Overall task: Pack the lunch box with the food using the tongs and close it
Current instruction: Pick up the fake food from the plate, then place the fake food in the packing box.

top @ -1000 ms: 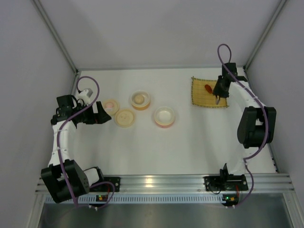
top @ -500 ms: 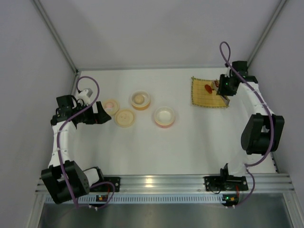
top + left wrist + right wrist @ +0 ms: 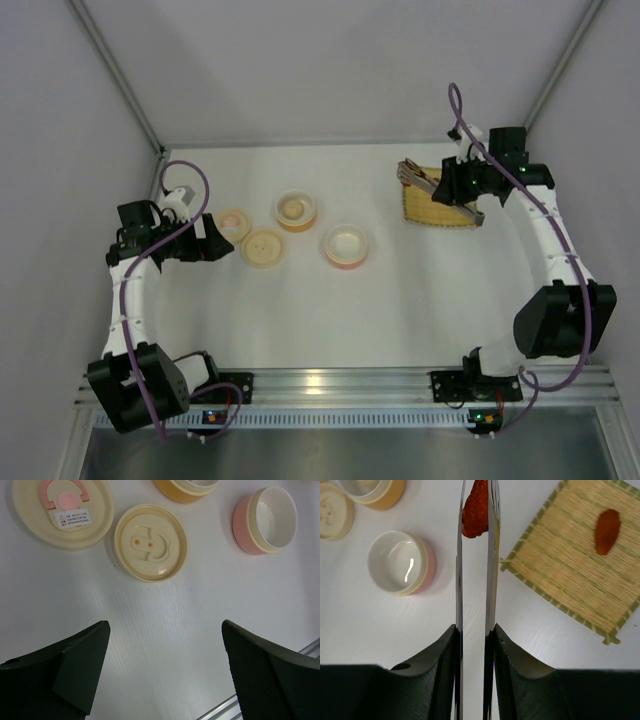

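As the tongs now stand: the slim silver metal tongs [image 3: 475, 580] are squeezed almost shut. Their tips pinch one red-orange sausage-like piece of food [image 3: 475, 510], and the right gripper [image 3: 475, 630] clamps both arms.
Step in hand: I judge it is carrying this piece from the yellow bamboo mat [image 3: 570, 575] toward the lunch box.
Where the piece is: between the mat and the pink round bowl with white inside [image 3: 400, 562], touching neither.
Next move: bring the tips over a bowl, lower them, then loosen the squeeze. If the squeeze loosens too early, the piece can drop on the white table [image 3: 380, 625].
Food on the mat: one more red-orange piece [image 3: 607, 531].
Right wrist view: the pinched piece, which shows as a small reddish patch from the top.
Left wrist view only: the left gripper [image 3: 165, 670] has its jaws spread wide and holds nothing. Below it lie a cream round lid [image 3: 150, 542] and a larger cream lid with a pink handle [image 3: 62, 507], both off the bowls, so closing is not yet begun.
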### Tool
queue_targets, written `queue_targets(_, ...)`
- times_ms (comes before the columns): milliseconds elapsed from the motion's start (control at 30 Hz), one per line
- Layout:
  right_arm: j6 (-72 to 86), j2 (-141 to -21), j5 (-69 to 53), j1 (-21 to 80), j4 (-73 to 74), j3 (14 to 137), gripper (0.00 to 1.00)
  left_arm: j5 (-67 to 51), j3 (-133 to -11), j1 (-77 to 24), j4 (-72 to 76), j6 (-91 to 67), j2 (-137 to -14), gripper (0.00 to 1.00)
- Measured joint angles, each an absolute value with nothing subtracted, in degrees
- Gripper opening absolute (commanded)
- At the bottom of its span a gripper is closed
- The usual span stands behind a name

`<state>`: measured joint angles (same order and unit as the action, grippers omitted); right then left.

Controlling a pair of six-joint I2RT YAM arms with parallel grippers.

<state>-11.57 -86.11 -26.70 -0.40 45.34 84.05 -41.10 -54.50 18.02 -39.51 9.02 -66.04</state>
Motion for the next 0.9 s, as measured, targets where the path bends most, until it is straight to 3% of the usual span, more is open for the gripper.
queue_targets(333, -14.6, -81.9, -30.1, 16.1, 45.7, 77.6, 0.0, -41.1, -54.5, 18.0, -39.5, 9.0, -66.0, 0.98)
queue_targets(900, -14.5, -83.9, -27.9, 22.6, 44.2, 69.3, 0.0, -41.1, -54.5, 18.0, -39.5, 9.1, -66.0, 0.98)
